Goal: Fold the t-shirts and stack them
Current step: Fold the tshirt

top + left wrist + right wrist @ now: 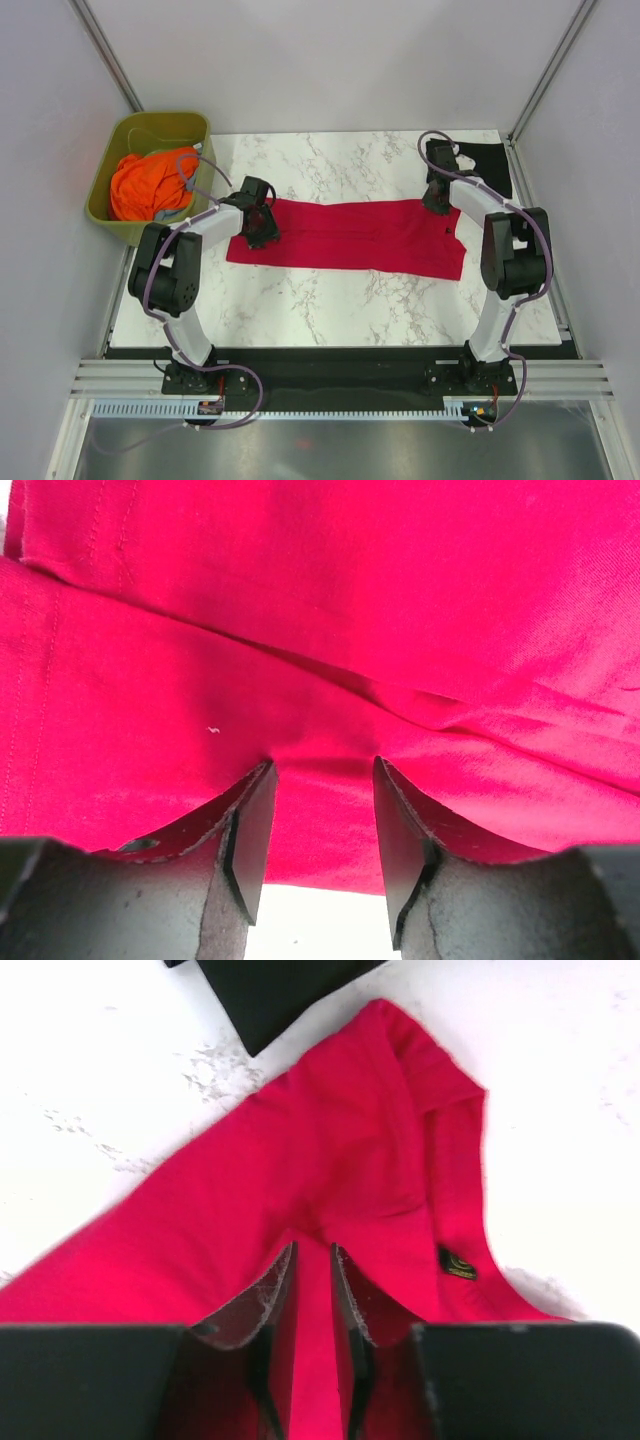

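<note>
The red t-shirt lies mid-table, flattened into a band with its long axis running left to right. The left tool sits on the band's left end, jaws part-open astride the cloth; grip cannot be confirmed. The right tool, slightly farther, is nipped narrow on the right end. Each arm is nearest its own end. The black t-shirt lies beyond, in the far right corner.

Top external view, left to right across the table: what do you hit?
olive-green tub → left gripper, on the left end of the red t-shirt → right gripper, on its right end → black t-shirt
</note>
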